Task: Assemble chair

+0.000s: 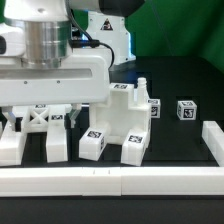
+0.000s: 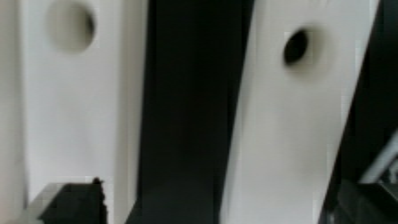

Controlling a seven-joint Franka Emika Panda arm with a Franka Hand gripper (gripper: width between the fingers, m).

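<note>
approach step, by my judgement: gripper [image 1: 42, 102] hangs over the cross-braced frame [image 1: 37, 120], jaws mostly open, nothing held. chair not yet joined. the frame lies to the exterior view's left of the seat block [image 1: 125, 112]; near cube [image 1: 153, 107] sits just beside that block on the exterior view's right, far cube [image 1: 185, 110] farther that way. count: one frame, one seat block, two cubes, two holed bars [image 2: 71, 120] under the wrist. next move calls for a square descent onto one bar, then closing.
</note>
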